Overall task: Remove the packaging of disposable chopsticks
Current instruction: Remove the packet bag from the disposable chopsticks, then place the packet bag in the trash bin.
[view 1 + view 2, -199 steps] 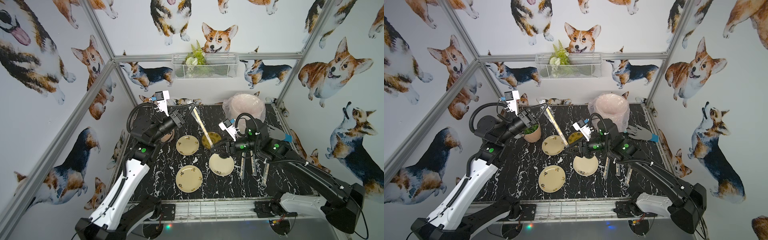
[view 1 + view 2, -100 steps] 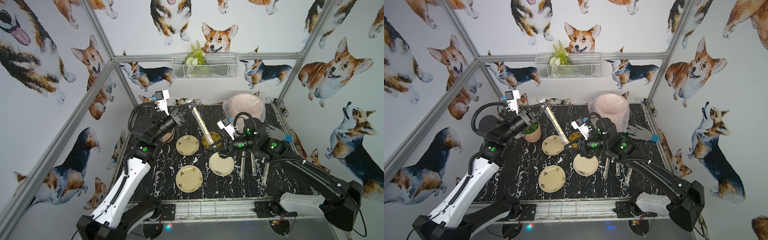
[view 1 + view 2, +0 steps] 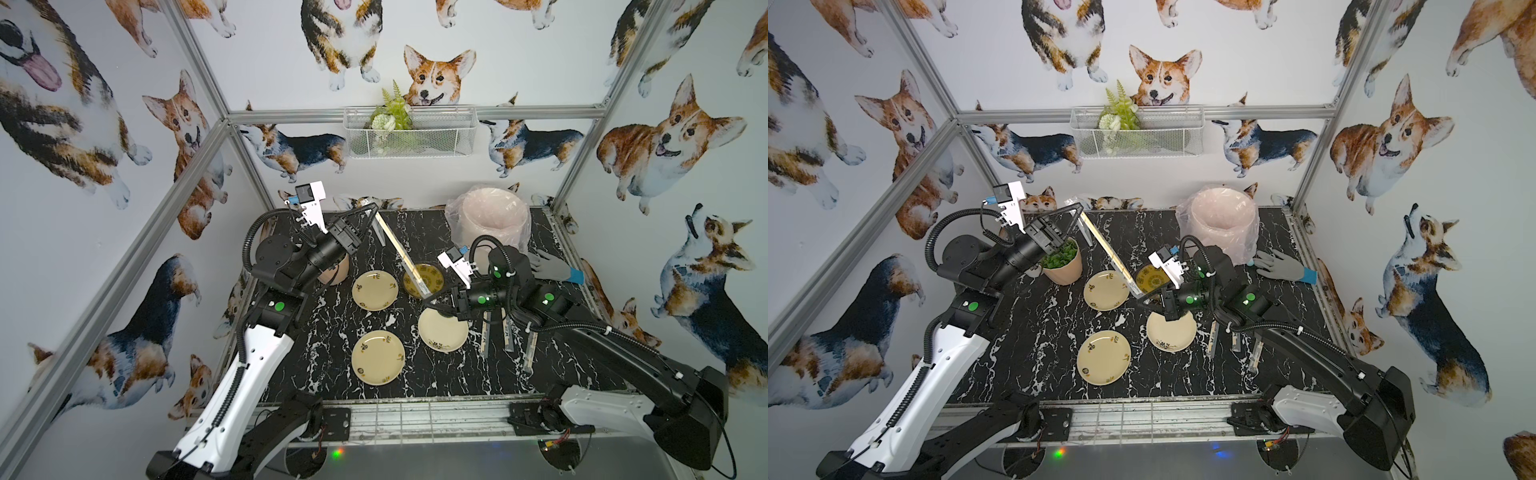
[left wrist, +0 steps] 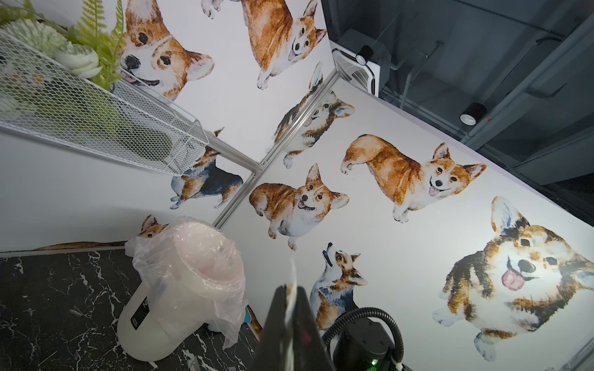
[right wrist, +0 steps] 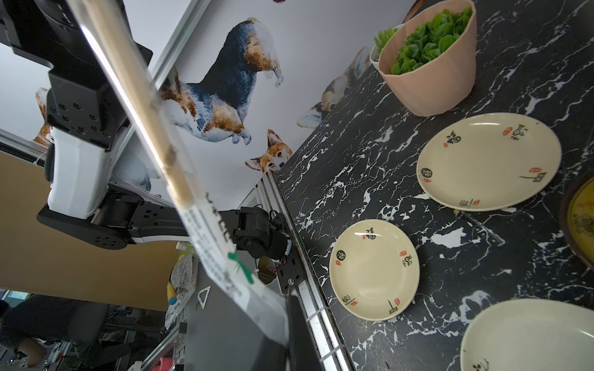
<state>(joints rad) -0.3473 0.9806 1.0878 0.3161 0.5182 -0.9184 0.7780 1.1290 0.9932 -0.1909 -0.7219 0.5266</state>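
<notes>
The packaging (image 3: 401,253) is held slanted above the worktop (image 3: 324,332), with the disposable chopsticks (image 5: 154,135) inside. The left gripper (image 3: 374,209) jaws clamp its upper end. The right gripper (image 3: 430,300) jaws are closed on its lower end. Removal is not yet done, and three sleeved pairs (image 3: 508,336) wait on the worktop.

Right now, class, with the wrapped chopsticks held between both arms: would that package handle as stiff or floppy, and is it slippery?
Probably stiff where the chopsticks lie: the sleeve spans straight from left fingers to right fingers. Its empty printed end looks limp. Likely slippery; the plastic glints.
</notes>
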